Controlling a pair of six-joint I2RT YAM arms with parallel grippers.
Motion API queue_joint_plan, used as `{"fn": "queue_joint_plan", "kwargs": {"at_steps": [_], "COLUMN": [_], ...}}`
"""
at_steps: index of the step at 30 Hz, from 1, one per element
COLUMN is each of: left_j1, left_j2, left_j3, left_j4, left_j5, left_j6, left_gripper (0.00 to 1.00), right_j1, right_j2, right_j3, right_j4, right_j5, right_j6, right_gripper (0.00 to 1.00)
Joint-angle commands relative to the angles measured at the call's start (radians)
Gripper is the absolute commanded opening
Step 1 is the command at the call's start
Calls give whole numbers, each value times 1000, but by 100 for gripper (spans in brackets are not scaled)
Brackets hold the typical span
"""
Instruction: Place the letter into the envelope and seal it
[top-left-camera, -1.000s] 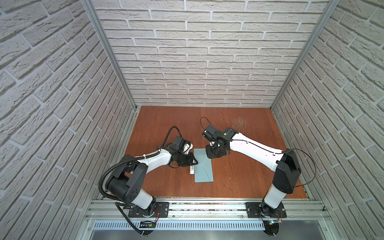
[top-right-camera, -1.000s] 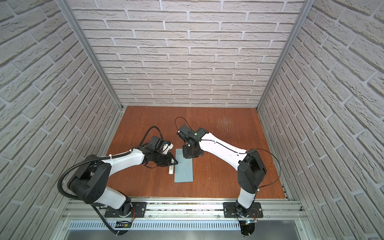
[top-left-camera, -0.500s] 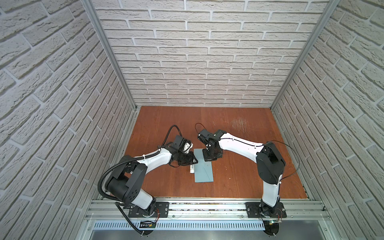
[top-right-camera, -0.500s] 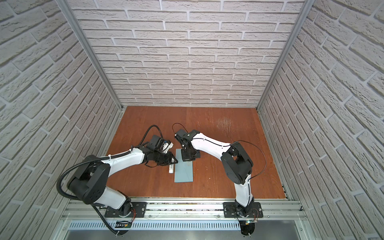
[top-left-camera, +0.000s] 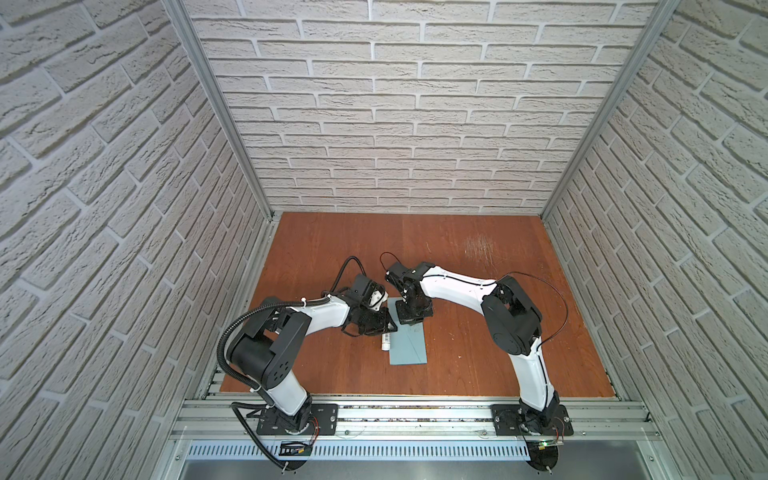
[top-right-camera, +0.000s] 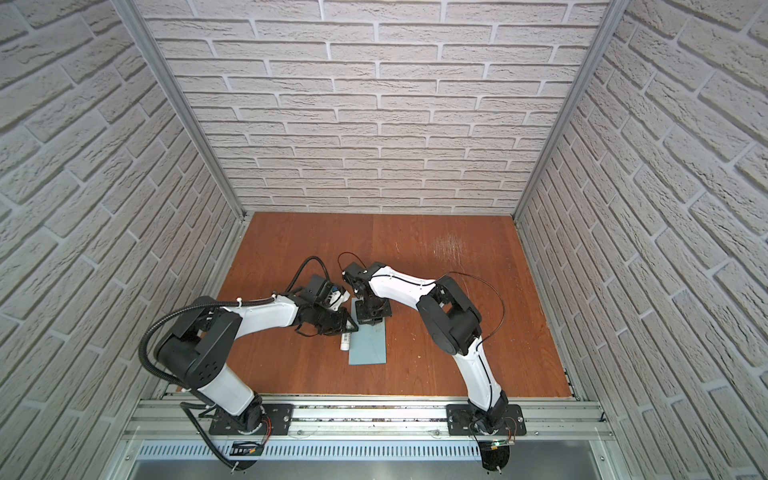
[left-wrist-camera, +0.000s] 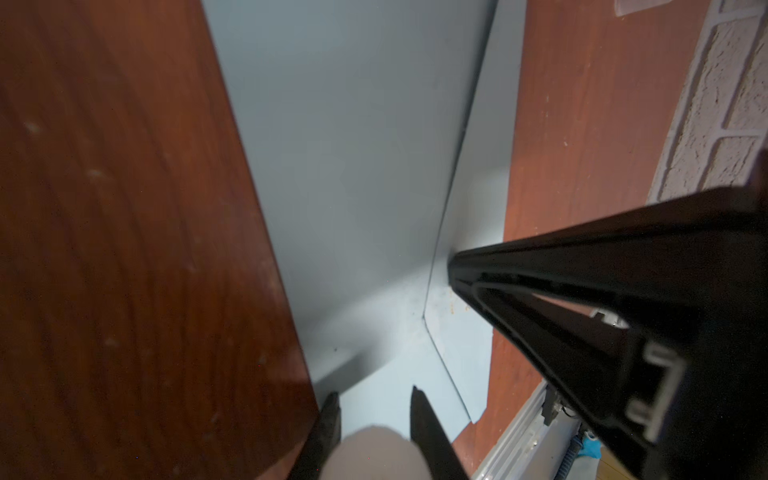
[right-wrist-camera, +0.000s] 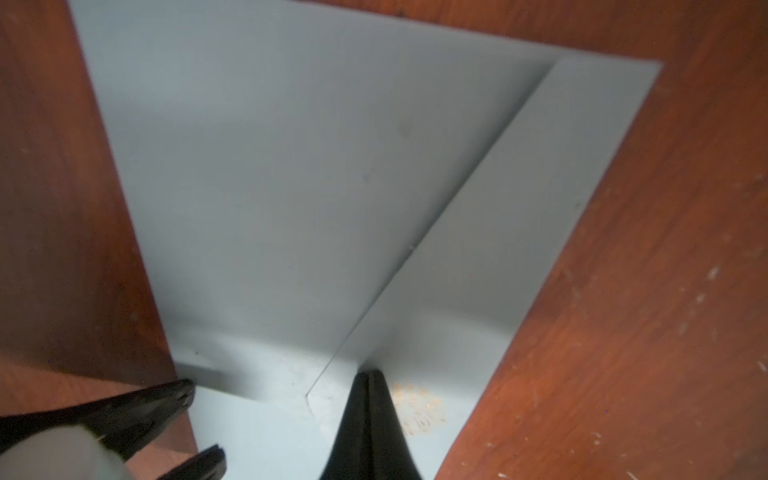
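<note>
Envelope (top-left-camera: 409, 347) sits directly under the right gripper (right-wrist-camera: 369, 376), whose jaws are clenched together, tip down on the paper just beside the point where the diagonal flap edge ends; probably pressing the seal. Left gripper (left-wrist-camera: 374, 397) grasps a white stick (left-wrist-camera: 374, 453) at the envelope's left edge, close by. The envelope's long axis runs from rail toward back wall on the table (top-left-camera: 478, 332). Letter shows in no view, presumably inside. Orange smudge (right-wrist-camera: 417, 409) beside the right tip; no writing is readable.

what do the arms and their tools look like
The left arm and right arm have white shells with black joints. A ribbed black hose runs along the left; a thin black cable loops off the right. The left tool and right tool are slim, tapered and black.
</note>
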Motion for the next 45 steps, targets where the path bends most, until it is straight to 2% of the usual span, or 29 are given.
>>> {"fn": "queue_joint_plan", "kwargs": {"at_steps": [1, 18, 37, 39, 42, 45], "left_j1": [-2, 18, 36, 36, 37, 36], "left_j2": [29, 31, -20, -21, -19, -19], "left_j3": [-19, -53, -73, -73, -73, -73], "left_j4": [44, 58, 31, 31, 31, 31], "left_j5": [10, 22, 20, 19, 19, 21], "left_j6": [5, 13, 26, 26, 25, 25], "left_gripper": [0, 0, 0, 0, 0, 0], "right_j1": [0, 18, 43, 43, 43, 44], "right_j2": [9, 133, 189, 190, 193, 191], "right_j3": [22, -2, -30, -30, -30, -30], "right_j4": [6, 10, 71, 70, 67, 66], "right_j5": [-15, 14, -47, -47, -46, -43], "right_j6": [-2, 32, 61, 60, 60, 63], "right_gripper": [5, 5, 16, 14, 5, 5]}}
